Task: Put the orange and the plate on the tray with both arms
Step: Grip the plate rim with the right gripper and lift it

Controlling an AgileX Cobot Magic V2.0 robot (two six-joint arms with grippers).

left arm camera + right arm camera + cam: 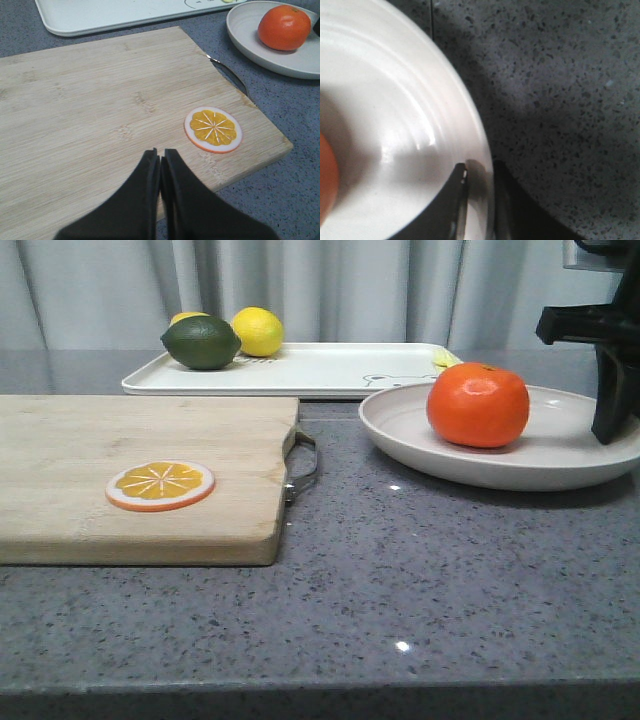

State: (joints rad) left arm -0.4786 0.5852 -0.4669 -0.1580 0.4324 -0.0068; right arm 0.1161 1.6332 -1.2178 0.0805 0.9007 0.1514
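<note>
orange (478,405) on plate (560,465), right fingers (460,200) straddling its rim

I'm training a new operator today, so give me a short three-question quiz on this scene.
1. True or false: the round glossy orange sits in the shallow off-white round plate.
2. The right gripper straddles: A) the plate's rim, B) the wooden cutting board.
3. What lies on the flat white rectangular tray?

Key: 1 true. 2 A. 3 A dark green lime and yellow lemons.

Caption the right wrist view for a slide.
Right gripper jaws straddle the plate rim, orange at frame edge.
</note>
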